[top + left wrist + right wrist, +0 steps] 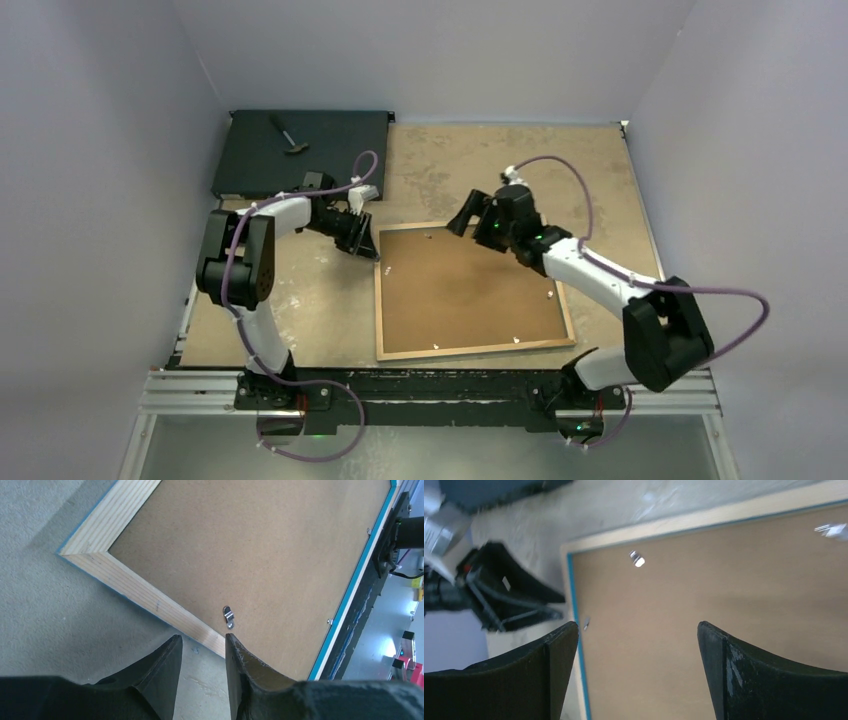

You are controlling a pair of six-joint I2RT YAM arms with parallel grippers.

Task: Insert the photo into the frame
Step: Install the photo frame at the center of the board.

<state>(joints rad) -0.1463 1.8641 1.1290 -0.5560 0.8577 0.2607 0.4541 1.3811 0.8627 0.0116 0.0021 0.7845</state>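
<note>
Two robot arms poised over a face-down picture frame, both grippers released and holding nothing.

The frame lies wood-back up with a brown backing panel seated inside it. The left gripper is at the frame's far-left corner, fingers slightly parted. The right gripper hangs wide open above the frame's far edge. The photo is not visible, and it cannot be told whether it lies under the panel. Likely risks: a finger nudging that corner could slide the frame, and a small metal clip left unturned could let the panel fall loose.
</note>
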